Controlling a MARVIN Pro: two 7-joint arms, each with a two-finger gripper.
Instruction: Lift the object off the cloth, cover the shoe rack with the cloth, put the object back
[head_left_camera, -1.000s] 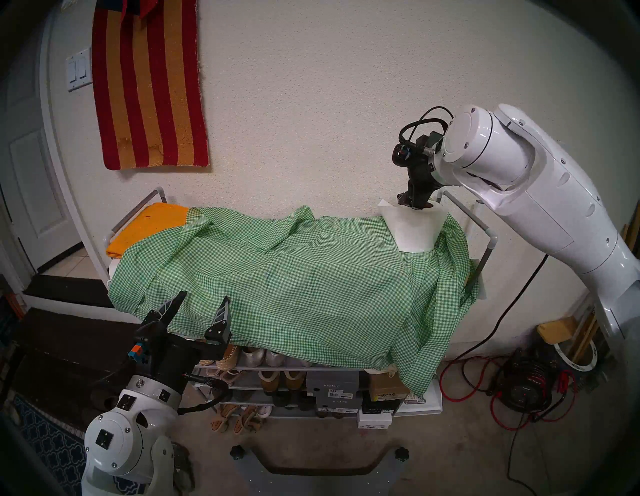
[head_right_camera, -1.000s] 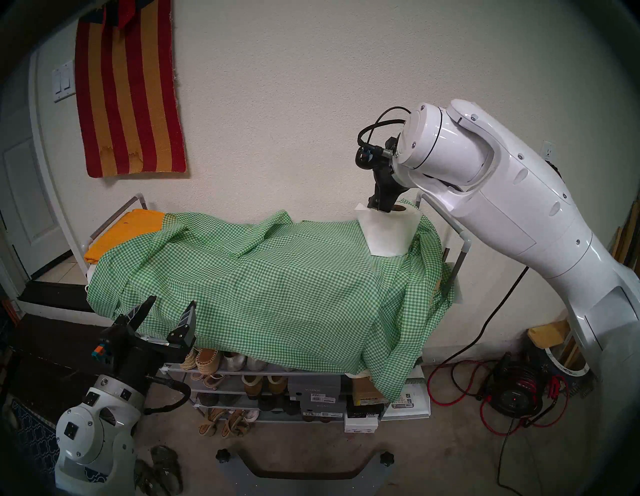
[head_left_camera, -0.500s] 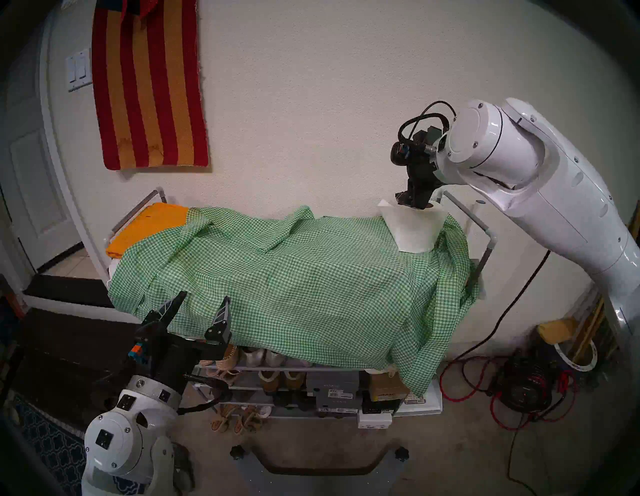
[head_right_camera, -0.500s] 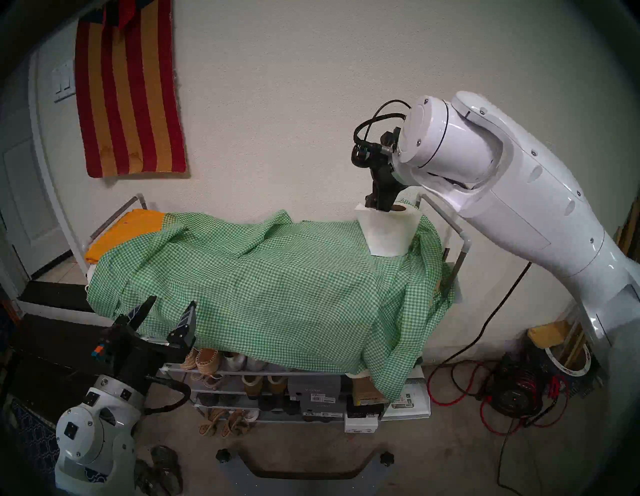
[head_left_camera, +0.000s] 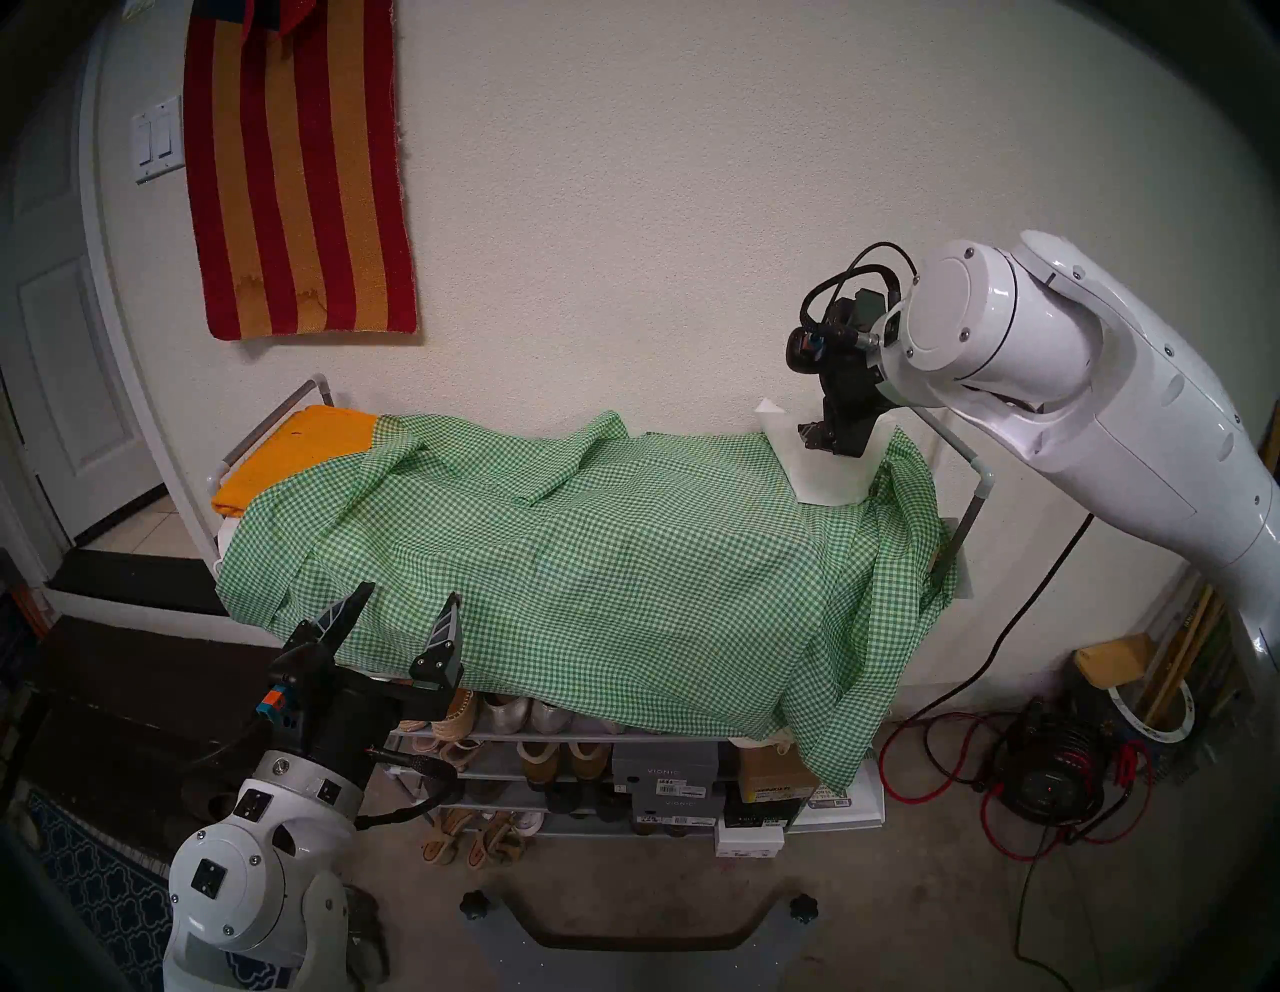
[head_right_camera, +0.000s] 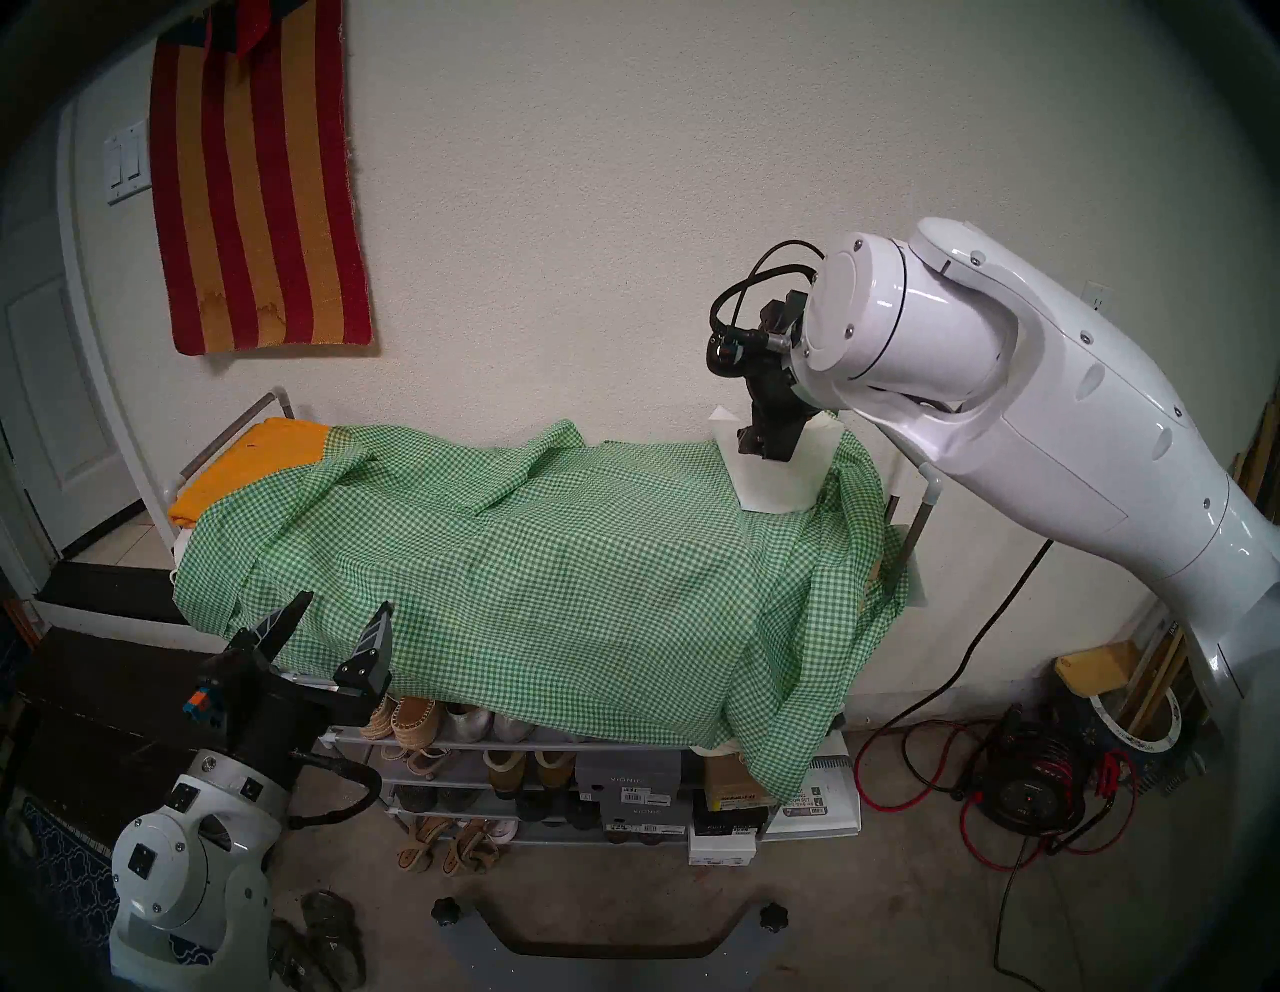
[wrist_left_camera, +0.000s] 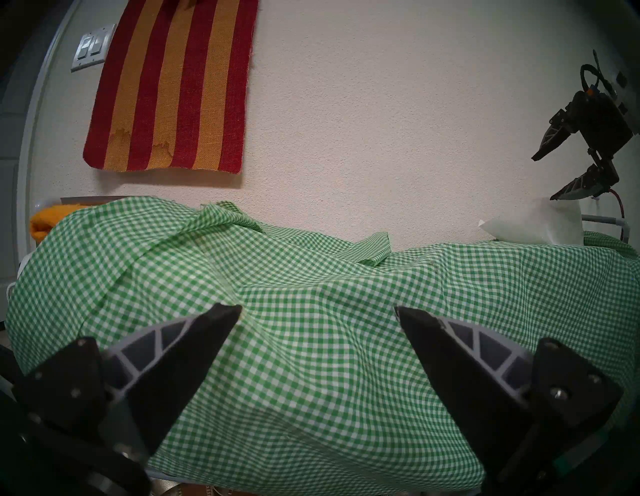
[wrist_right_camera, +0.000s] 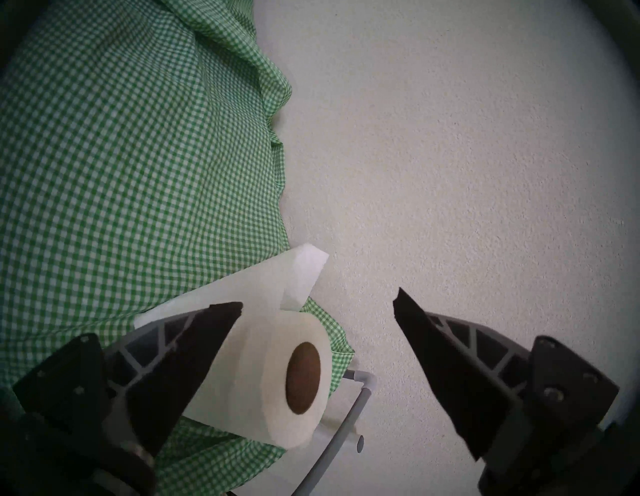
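gingham cloth (head_left_camera: 589, 568) over shoe rack (head_left_camera: 980, 485), cream wall (head_left_camera: 623, 242)

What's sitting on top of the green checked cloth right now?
A white tissue roll with a loose trailing sheet stands on the cloth at its right end. Whatever lies beneath the cloth is hidden.

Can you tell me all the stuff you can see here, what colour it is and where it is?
gingham cloth: one, green and white, draped over the top of the shoe rack
shoe rack: one, grey tubes with white joints, against the wall
tissue roll: one, white with a brown core, on the cloth at the rack's right end
folded cloth: one, orange-yellow, on the rack's left end
striped rug: one, red and gold, hanging on the wall
shoes and boxes: several, mixed colours, on the lower shelves
cable reel: one, black with red cord, on the floor at right
left gripper: one, black, open, at the cloth's front edge
right gripper: one, black, open, above the tissue roll
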